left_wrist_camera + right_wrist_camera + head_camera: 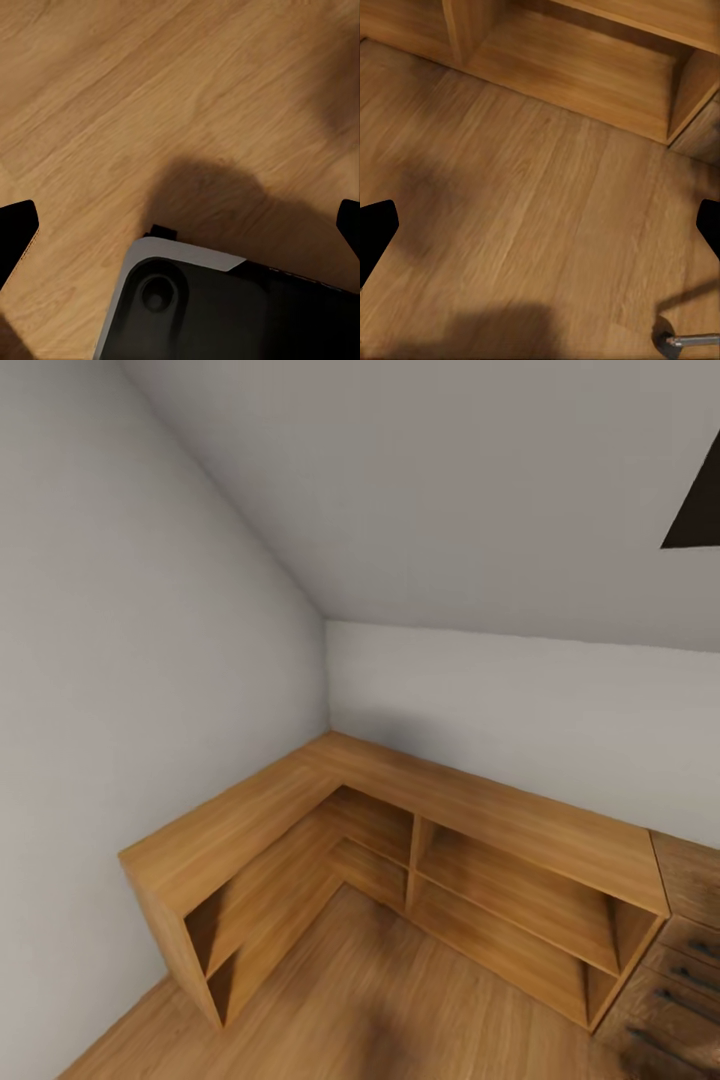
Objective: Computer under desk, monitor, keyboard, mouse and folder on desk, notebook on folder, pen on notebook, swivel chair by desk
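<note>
Spread wide and empty, the left gripper point(180, 225) hung over the robot's grey-and-black base point(217, 307); beyond the equally open right gripper point(540, 225) stood a low L-shaped wooden shelf unit point(577, 67).

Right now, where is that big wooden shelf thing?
In the head view, the L-shaped wooden shelf unit sits on the wooden floor, tucked into the corner where the two white walls meet, with a darker drawer chest touching its right end.

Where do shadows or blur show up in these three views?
Head view: a soft dark patch on the wooden floor before the corner shelf unit. Left wrist view: a broad shadow beside the robot base. Right wrist view: blurred floor shadows; black fingers at the edges.
</note>
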